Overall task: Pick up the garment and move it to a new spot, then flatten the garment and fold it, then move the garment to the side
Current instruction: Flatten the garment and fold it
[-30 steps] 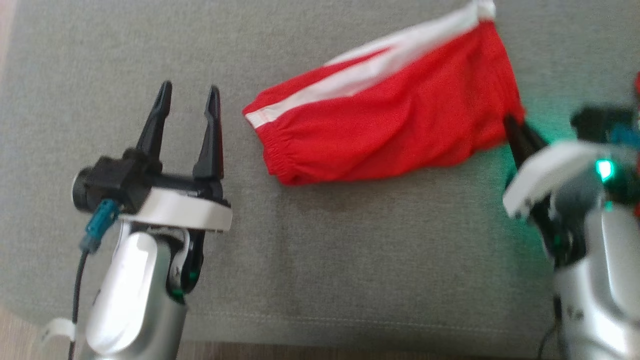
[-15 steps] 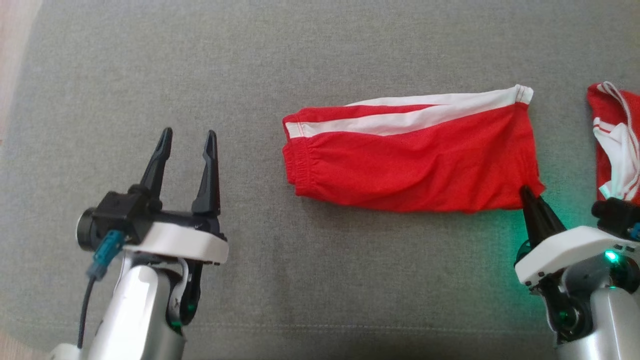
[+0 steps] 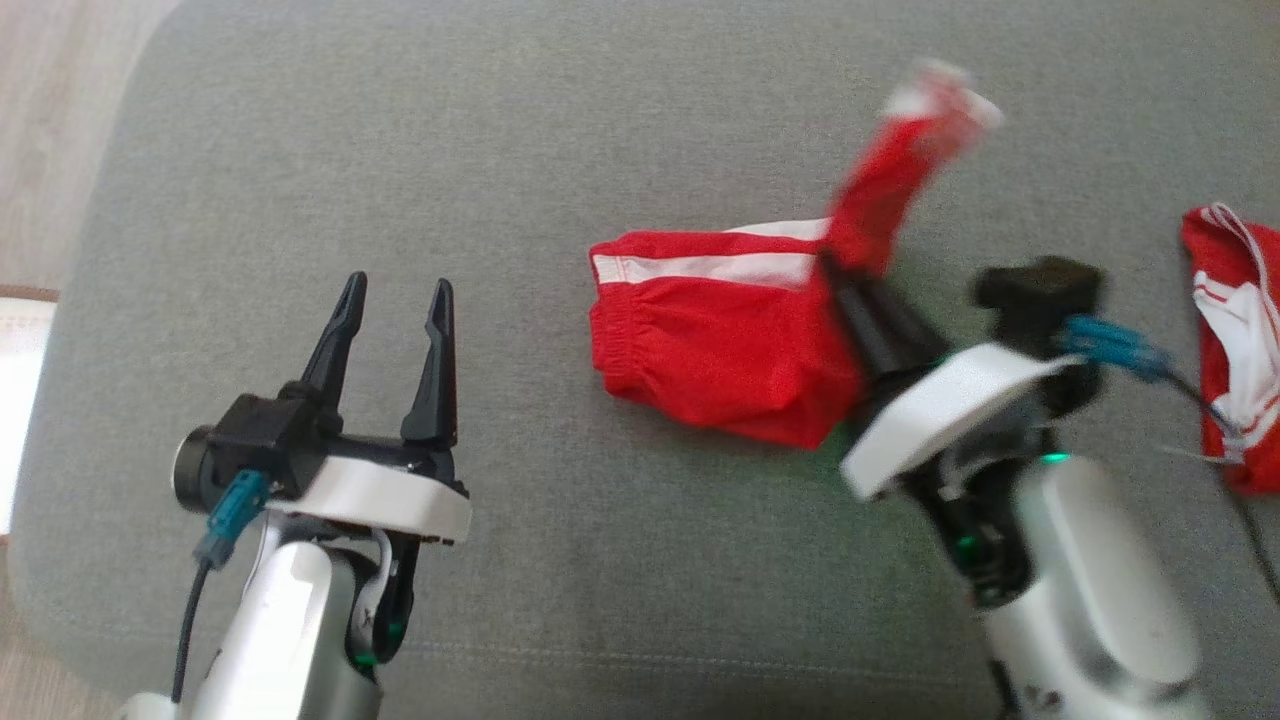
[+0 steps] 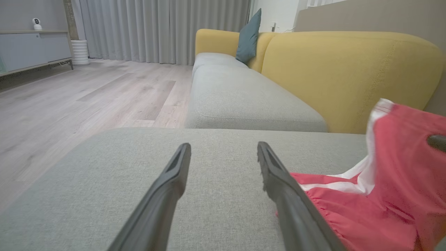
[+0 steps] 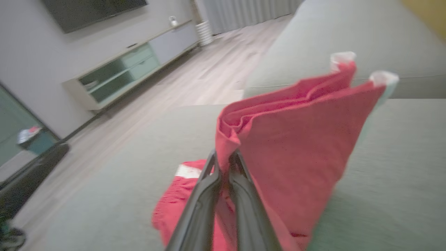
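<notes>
Two sets of jaws are over a grey sofa seat (image 3: 600, 560). On it lie red shorts (image 3: 720, 350) with a white stripe, a little right of the middle. The right jaws are clenched tight on the right end of the red shorts. That end stands up in the air, folded over and a bit blurry. The left end, with the stretchy waistband (image 3: 612, 335), lies flat on the seat. The left jaws are released, wide apart with nothing in them. They hang over the seat to the left of the red shorts, near but not touching. Another red and white garment (image 3: 1225, 300) lies folded flat at the right edge of the seat, apart from the red shorts. Behind the seat there is a yellow sofa back (image 4: 348, 69) with a teal pillow (image 4: 248, 36). A pale wood floor (image 4: 87, 94) is on the left.
</notes>
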Controlling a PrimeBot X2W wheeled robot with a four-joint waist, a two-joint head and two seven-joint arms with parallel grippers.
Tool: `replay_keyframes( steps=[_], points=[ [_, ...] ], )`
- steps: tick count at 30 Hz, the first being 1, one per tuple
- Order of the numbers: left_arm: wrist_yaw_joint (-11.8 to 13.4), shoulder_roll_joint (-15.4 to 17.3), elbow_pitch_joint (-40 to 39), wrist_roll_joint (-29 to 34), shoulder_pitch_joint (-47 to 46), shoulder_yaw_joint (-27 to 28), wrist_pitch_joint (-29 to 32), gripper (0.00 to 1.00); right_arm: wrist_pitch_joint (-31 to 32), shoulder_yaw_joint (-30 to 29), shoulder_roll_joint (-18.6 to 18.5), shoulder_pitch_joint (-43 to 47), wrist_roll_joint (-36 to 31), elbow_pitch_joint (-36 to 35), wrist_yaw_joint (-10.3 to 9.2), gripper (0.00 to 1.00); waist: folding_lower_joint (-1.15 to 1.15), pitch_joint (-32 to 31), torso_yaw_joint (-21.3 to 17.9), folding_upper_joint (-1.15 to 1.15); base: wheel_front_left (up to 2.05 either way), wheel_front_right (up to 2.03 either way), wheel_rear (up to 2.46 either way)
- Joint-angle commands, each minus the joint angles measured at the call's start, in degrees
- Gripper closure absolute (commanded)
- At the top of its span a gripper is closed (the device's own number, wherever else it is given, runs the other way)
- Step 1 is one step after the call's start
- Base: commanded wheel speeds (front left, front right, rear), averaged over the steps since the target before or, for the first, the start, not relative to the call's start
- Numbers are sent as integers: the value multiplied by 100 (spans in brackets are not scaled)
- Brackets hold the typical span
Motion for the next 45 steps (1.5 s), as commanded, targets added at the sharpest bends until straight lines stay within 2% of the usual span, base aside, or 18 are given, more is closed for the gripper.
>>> replay_keyframes(
  steps=[1,4,9,16,17,18,24,27,30,35,38,41,45],
  points=[
    [33,41,-157,-18,-23,155,-29,0,6,537,-8,-212,207,-78,20,100,0,-46,99,0,0,0,0],
    [73,37,-159,-6,-8,132,-29,0,-56,1137,-8,-357,541,218,20,100,0,-28,177,0,0,0,0],
    [84,41,-168,-16,-29,110,-29,0,-183,1805,-7,-544,908,744,20,100,0,72,291,0,0,0,0],
    [95,38,-155,-58,-53,136,-29,0,-385,2114,-7,-689,997,1168,20,100,0,161,296,0,0,0,0],
    [97,37,-155,-59,-58,140,-29,0,-439,2148,-7,-716,995,1196,20,53,0,168,289,0,0,0,0],
    [100,37,-155,-57,-63,142,-29,0,-488,2179,-7,-737,983,1217,20,0,0,171,279,0,0,0,0],
    [120,47,-153,-47,-64,156,-29,0,-1359,2110,-7,-793,652,842,20,0,0,129,191,0,0,0,0],
    [137,75,-156,-45,-48,183,-29,0,-1706,1636,-7,-667,382,624,20,0,0,90,120,0,0,0,0],
    [161,116,-168,-41,-20,211,-29,0,-1946,881,-7,-433,4,354,20,0,0,35,31,0,0,0,0],
    [212,218,-210,-41,76,263,-6,0,-1897,-459,-82,218,-632,-148,20,0,0,-100,-124,0,0,0,0],
    [236,288,-240,-68,147,313,29,0,-1738,-1054,-112,650,-862,-449,20,0,0,-190,-208,0,0,0,0],
    [263,345,-287,-96,223,352,80,0,-1596,-1370,-94,1007,-945,-725,20,0,0,-284,-279,0,0,0,0],
    [317,401,-359,-105,353,372,163,0,-1437,-1478,-63,1344,-994,-962,20,0,0,-448,-352,0,0,0,0]
  ],
)
